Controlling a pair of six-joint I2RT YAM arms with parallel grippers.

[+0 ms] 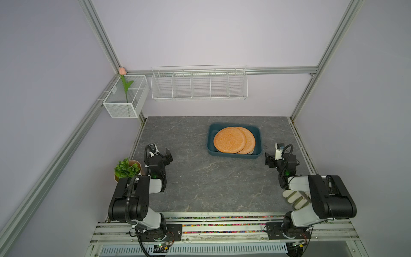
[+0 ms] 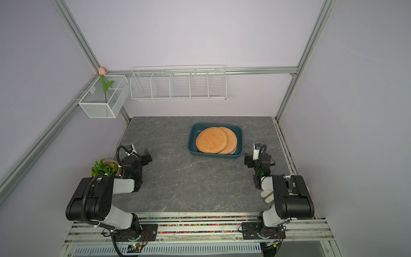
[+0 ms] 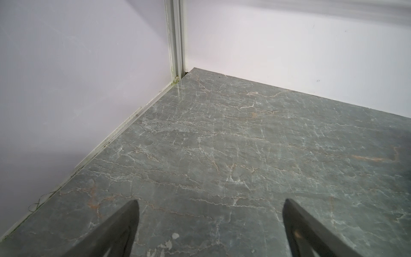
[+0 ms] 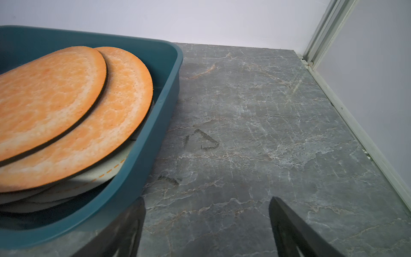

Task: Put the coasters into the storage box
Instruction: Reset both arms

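The grey table [image 1: 200, 189] showed no loose discs in both top views, though my arms hid parts of its near corners. The storage box [image 1: 233, 156] sat toward the far right of the table. The coasters [image 1: 230, 140] were piled inside it, two orange ones overlapping on top and paler ones [image 4: 106, 175] showing beneath in my right wrist view. I judged the job done, or nearly. My right jaws stood released and empty just beside the box's near right corner. My left jaws hung released over bare table at the left, well apart from the box.
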